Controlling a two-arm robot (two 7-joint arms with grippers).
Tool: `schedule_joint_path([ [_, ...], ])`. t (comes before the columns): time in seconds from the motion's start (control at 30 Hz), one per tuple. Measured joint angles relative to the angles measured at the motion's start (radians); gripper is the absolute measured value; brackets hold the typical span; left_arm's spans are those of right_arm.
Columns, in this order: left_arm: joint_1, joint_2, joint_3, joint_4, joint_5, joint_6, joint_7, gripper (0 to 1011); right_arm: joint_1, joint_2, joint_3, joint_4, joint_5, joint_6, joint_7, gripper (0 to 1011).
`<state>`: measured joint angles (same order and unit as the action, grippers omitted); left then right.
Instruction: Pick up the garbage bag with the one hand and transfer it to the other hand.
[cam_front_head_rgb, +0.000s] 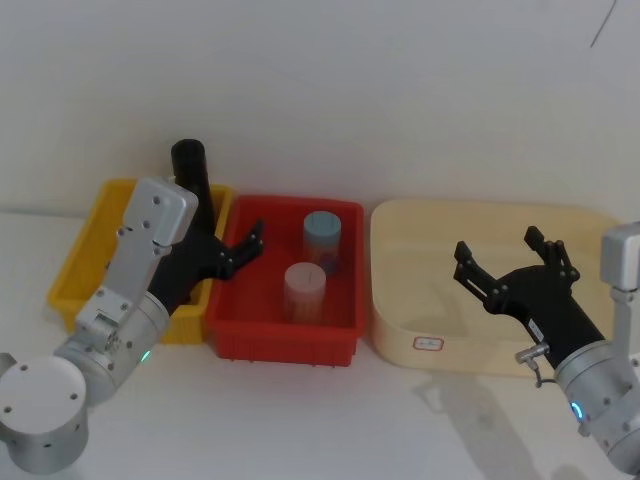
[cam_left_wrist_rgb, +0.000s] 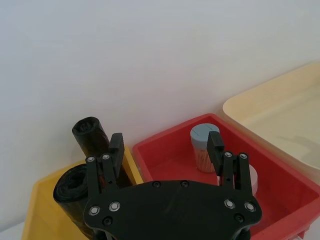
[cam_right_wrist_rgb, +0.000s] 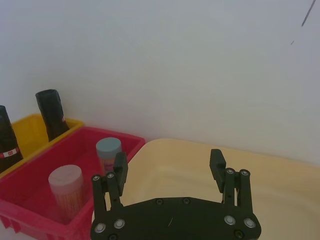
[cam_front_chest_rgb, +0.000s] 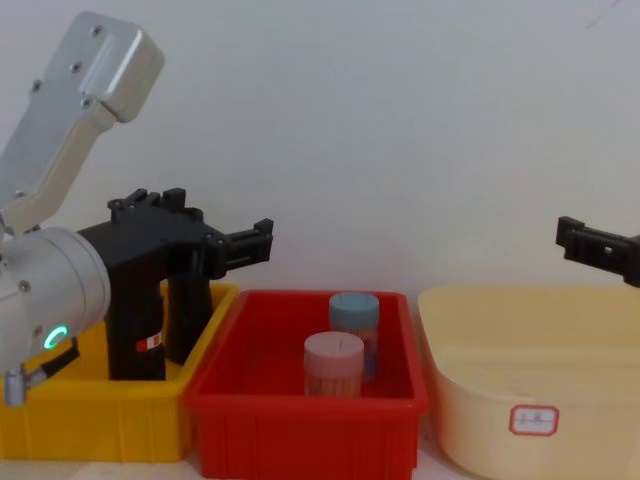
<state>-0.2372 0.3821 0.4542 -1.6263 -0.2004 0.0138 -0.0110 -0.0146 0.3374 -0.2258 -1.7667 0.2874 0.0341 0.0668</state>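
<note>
Head view: the left hand (cam_front_head_rgb: 240, 250) hangs, fingers apart, above the edge between the yellow bin (cam_front_head_rgb: 85, 250) and the red bin (cam_front_head_rgb: 290, 345); the right hand (cam_front_head_rgb: 498, 245), likewise spread, hovers over the cream tub (cam_front_head_rgb: 400, 300). Chest view: the garbage bag (cam_front_chest_rgb: 138, 330) stands upright in the yellow bin, ungripped.

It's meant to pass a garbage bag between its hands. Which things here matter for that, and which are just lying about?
Part of the job:
- garbage bag with the red-and-white label, standing in the yellow bin
- left tool, open, by the bins
- right tool, open, over the cream tub

Just lying about:
- plain black roll
- red bin
- blue-lidded jar
- pink-lidded jar
</note>
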Motion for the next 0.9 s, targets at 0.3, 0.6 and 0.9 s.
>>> schedule_joint_path([
  [0.3,0.000,0.000,0.000,0.000,0.000,0.000,0.000,1001,0.000,0.000,0.000,0.000,0.000,0.000,0.000,1001],
  [0.6,0.000,0.000,0.000,0.000,0.000,0.000,0.000,1001,0.000,0.000,0.000,0.000,0.000,0.000,0.000,1001],
  [0.9,0.002,0.013,-0.022,-0.022,-0.033,0.024,-0.031,1001,0.023,-0.009,-0.012,-0.017,0.000,0.047,0.004,1001],
])
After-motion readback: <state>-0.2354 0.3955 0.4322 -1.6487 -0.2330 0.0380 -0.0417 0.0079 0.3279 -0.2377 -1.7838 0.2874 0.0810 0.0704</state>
